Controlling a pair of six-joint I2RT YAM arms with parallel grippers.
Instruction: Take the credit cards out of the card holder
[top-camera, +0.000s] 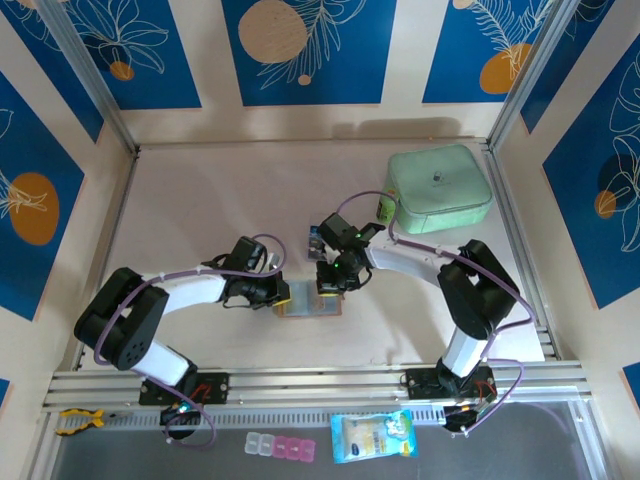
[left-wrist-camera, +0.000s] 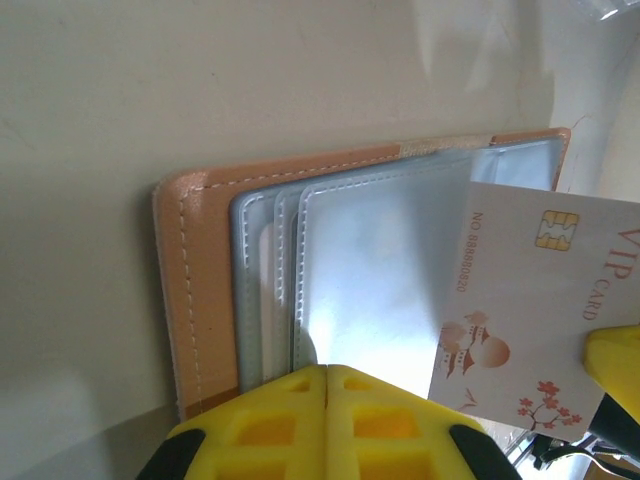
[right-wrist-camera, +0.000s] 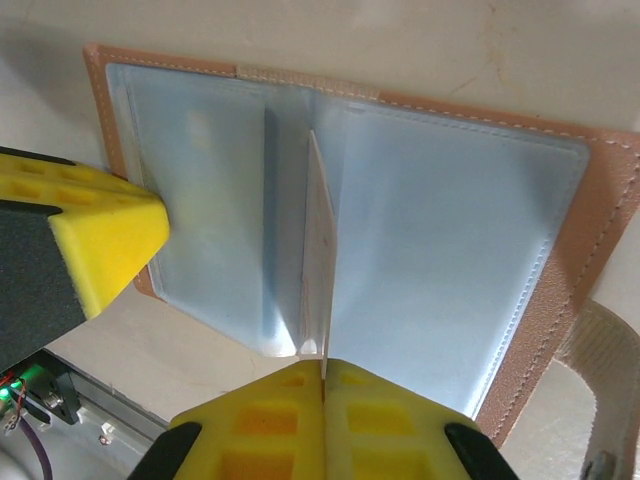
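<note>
your small tan-brown leather bifold card holder (top-camera: 308, 305) with grey inner pockets lies opened flat on the pale tabletop (top-camera: 200, 210), close in front of the arm bases and between the two arms. in the top view its long axis runs left to right. the centre fold points away from the bases and the grey pockets face up.

your left end effector (left-wrist-camera: 326, 375) is clenched, its yellow pads meeting with nothing between them. its tip sits over the outer edge of the holder's left leaf, by the stitched tan border. whether it presses down there you cannot tell.

your right end effector (right-wrist-camera: 323, 368) is grasping a pale pinkish-white plastic credit card (left-wrist-camera: 520, 300) by one edge. the card stands on edge above the middle of the holder, its plane in line with the fold. your right wrist camera therefore sees it as a thin strip running straight away from the pads. its printed face, with a gold chip, "vip card" lettering and small red blossoms, is turned toward your left arm. you cannot tell whether its far edge is still tucked into a pocket.

a mint-green zip case (top-camera: 440, 188) with rounded corners sits well apart from the holder, at the far right of the tabletop.
</note>
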